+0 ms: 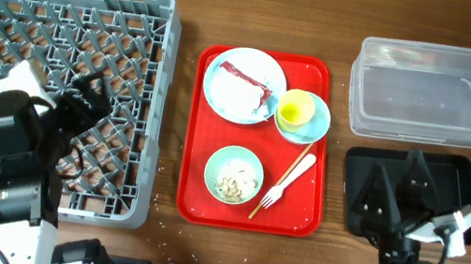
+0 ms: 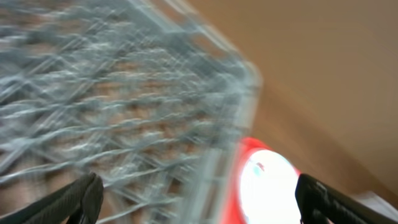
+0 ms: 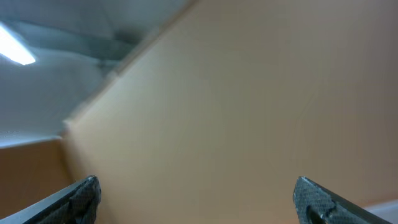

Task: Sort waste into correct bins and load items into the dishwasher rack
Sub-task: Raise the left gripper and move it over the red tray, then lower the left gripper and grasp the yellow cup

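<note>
**Grippers.** The left gripper (image 2: 199,193) has its jaws spread wide and holds nothing. It hangs over the dishwasher rack (image 1: 162,92), which takes up the left edge of the tabletop. The right gripper (image 3: 198,190) is likewise wide open and empty, above the black tray (image 1: 461,173) near the front right corner. The clear tub (image 1: 412,94) sits at the rear right corner.

**Items.** All rest on the red tray (image 1: 192,196) at mid-table.
- **Napkin (image 1: 236,99):** it lies on the blue plate (image 1: 212,86). It is judged light, soft and compressible; pinch the crumpled top.
- **Plate:** stiff, glossy and probably slippery; take it by the rim.
- **Yellow cup (image 1: 294,111):** it stands inside the blue bowl (image 1: 320,126) and looks light; grip its wall.
- **Green bowl (image 1: 215,162):** it holds loose scraps (image 1: 232,186), which are better tipped out than picked.
- **Fork (image 1: 293,174) and chopsticks (image 1: 259,206):** thin and lying flat, so awkward to get under.
</note>
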{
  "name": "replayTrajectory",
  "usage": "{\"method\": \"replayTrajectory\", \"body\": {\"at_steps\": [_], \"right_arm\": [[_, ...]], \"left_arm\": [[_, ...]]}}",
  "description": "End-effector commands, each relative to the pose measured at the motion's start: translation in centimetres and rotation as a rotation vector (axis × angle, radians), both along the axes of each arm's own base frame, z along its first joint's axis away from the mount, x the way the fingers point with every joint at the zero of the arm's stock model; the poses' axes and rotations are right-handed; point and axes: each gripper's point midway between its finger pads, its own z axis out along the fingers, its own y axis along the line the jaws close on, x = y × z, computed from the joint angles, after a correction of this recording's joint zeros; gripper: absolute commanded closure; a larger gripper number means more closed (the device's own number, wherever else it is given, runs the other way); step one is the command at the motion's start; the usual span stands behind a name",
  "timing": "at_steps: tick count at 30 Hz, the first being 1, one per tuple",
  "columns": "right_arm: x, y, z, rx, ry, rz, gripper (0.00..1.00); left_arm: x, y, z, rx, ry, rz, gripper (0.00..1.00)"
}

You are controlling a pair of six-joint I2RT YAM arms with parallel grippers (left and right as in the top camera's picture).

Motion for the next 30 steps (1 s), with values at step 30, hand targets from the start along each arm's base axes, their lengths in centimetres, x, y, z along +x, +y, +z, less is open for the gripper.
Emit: {"method": "replayTrajectory", "body": {"at_steps": [30], "right_arm": [[1.8, -12.2, -13.0, -0.14, 0.588, -0.8, 0.0]], "left_arm": [[5.9, -40.7, -5.2, 0.44, 0.039, -1.274, 0.26]]}}
